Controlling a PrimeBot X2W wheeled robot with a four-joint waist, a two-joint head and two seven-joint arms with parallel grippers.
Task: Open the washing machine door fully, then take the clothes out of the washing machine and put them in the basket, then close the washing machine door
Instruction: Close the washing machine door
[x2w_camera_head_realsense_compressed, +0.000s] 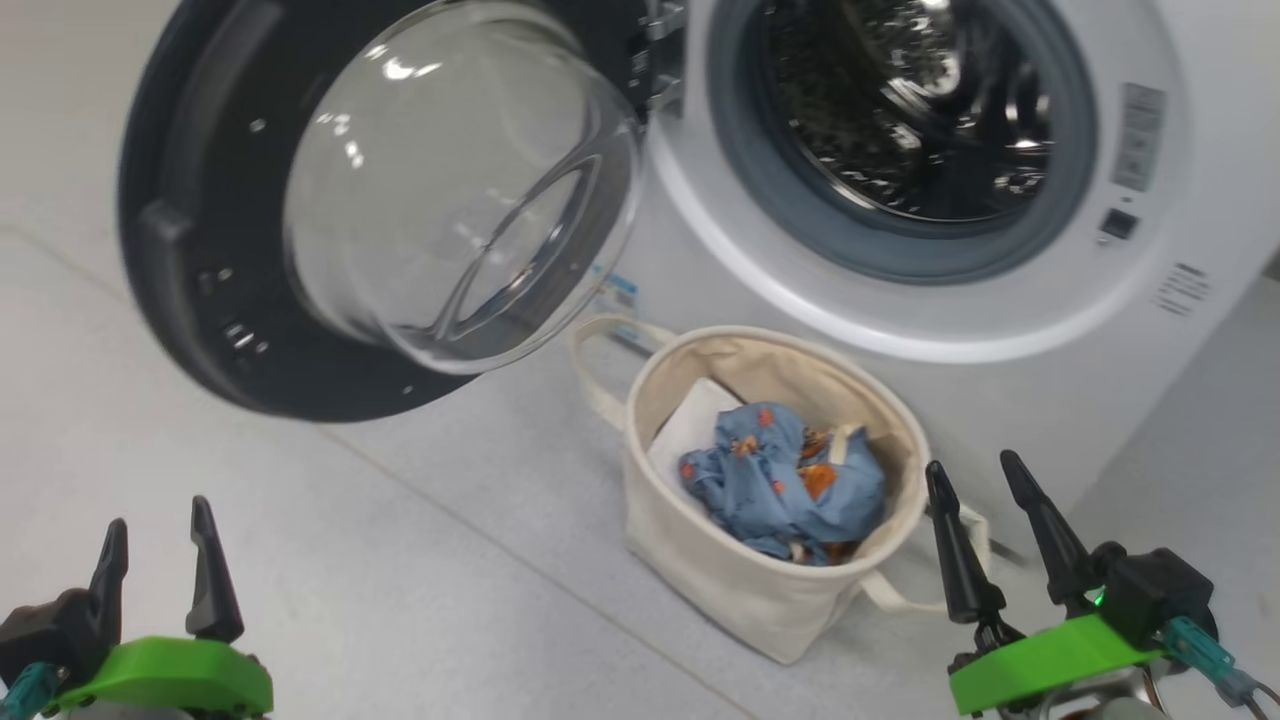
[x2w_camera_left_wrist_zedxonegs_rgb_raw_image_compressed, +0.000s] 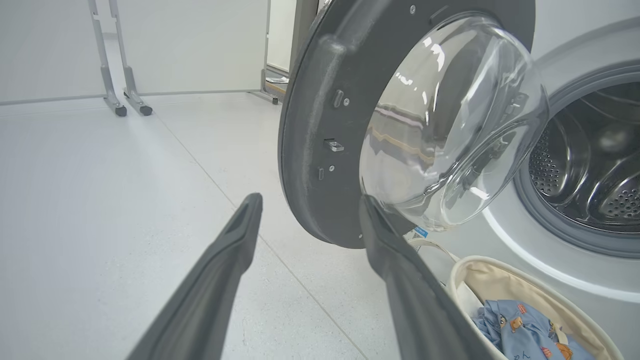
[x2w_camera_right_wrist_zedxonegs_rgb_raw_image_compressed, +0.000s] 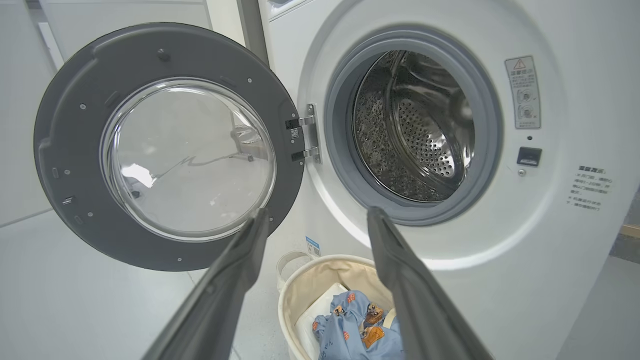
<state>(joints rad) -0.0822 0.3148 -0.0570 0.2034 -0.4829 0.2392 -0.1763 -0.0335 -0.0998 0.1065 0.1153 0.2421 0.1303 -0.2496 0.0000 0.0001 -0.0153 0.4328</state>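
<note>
The door (x2w_camera_head_realsense_compressed: 190, 210) of the washer (x2w_camera_head_realsense_compressed: 1000, 340) stands swung wide open on its hinges at the left side of the round opening. Its dark inner ring and clear glass bowl (x2w_camera_head_realsense_compressed: 460, 180) are turned toward me. Inside the grey rim, the steel drum (x2w_camera_head_realsense_compressed: 920, 110) shows its perforated wall and ribs.

The basket (x2w_camera_head_realsense_compressed: 700, 570) sits upright on the pale floor (x2w_camera_head_realsense_compressed: 400, 570), just in front of the washer, below the opening and under the door's lower edge. One loop handle points back toward the washer's small blue sticker (x2w_camera_head_realsense_compressed: 620, 290) and the other points out toward my right side. The clothes (x2w_camera_head_realsense_compressed: 780, 490), blue with small orange and red figures, lie bunched inside the basket. They rest against a flat white sheet (x2w_camera_head_realsense_compressed: 690, 425) tucked along the basket's left wall.

My left gripper (x2w_camera_head_realsense_compressed: 160, 515) hangs low at the left, above bare floor and well apart from the basket and the door. Its two dark fingers (x2w_camera_head_realsense_compressed: 208, 570) are spread apart with nothing between them. My right gripper (x2w_camera_head_realsense_compressed: 972, 462) hovers just beside the basket's right rim, near the washer's front. Its fingers (x2w_camera_head_realsense_compressed: 958, 560) are likewise spread wide and are not touching the cloth or the canvas.
</note>
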